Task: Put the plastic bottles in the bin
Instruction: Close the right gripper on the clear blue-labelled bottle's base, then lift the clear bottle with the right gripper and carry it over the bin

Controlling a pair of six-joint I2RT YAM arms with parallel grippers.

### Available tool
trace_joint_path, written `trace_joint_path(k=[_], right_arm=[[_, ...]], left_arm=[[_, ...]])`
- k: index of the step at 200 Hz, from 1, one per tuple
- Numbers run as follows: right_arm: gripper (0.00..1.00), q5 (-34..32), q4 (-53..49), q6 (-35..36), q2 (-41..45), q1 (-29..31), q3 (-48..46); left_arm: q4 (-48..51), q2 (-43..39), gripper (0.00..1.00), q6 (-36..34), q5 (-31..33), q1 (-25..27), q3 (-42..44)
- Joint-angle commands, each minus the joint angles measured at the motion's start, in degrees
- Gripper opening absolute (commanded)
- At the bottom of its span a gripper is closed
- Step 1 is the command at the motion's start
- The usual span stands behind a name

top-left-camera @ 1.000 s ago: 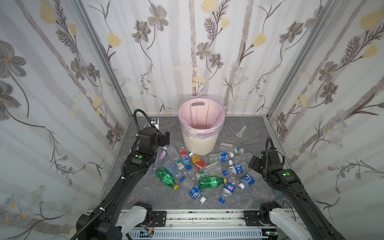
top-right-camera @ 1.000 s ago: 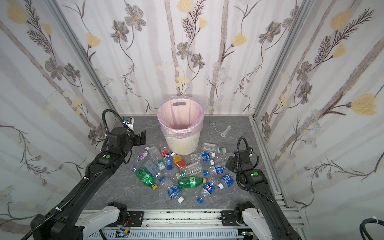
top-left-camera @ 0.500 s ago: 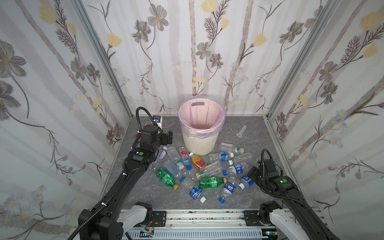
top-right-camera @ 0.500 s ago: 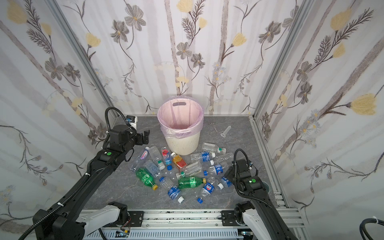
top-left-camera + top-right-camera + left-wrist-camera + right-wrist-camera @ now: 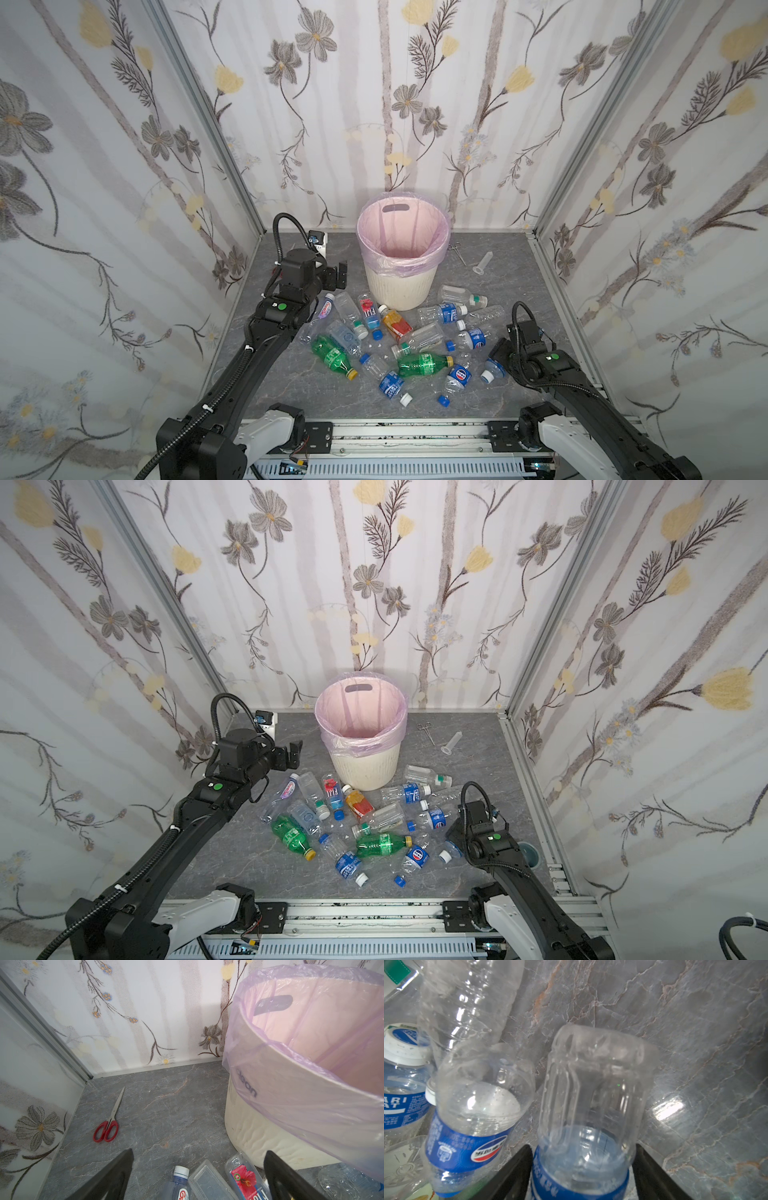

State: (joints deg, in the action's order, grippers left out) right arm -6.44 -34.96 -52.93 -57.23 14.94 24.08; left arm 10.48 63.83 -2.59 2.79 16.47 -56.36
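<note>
One clear plastic bottle with a blue label point(image 5: 587, 1095) lies on the grey marbled tabletop point(image 5: 695, 1043) between the black fingers point(image 5: 652, 1174) of the right gripper point(image 5: 581, 1146), which bracket its labelled part closely; whether they press it yet cannot be told. Likely faults: the thin wall may buckle and squirt out from between the fingers, and a second blue-labelled clear bottle point(image 5: 473, 1126), just beside one finger, may be nudged or dragged along. The round cream ribbed bin with a pink liner point(image 5: 395, 286) stands well apart from these fingers, beyond the heap, so a loose hold could drop the load short. The left gripper point(image 5: 199, 1151) hangs empty, fingers spread wide, the bin just beside them. Counts: bin, one, no bottle visible inside; bottles on the tabletop, about seventeen, overlap hiding the exact figure, including green bottles point(image 5: 332, 357), two, and orange bottle point(image 5: 397, 325), one; red-handled scissors point(image 5: 107, 1126), one; clear flared tube point(image 5: 482, 264), one.
</note>
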Motion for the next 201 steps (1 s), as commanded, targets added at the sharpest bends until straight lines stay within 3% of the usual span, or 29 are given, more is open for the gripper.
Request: trace_joint_path(k=[1, 120, 201], right_arm=[[0.73, -2.1, 4.2, 0.6, -1.4, 0.0, -0.3], [0.63, -4.5, 8.4, 4.6, -5.0, 0.1, -2.5], [0.57, -11.3, 1.9, 5.4, -1.8, 3.8, 5.5]], left_arm=[[-0.6, -0.6, 1.00, -0.2, -0.8, 0.0, 0.2], [-0.9, -0.8, 1.00, 0.7, 0.4, 0.0, 4.2], [-0.9, -1.1, 1.00, 1.2, 0.2, 0.0, 4.1]])
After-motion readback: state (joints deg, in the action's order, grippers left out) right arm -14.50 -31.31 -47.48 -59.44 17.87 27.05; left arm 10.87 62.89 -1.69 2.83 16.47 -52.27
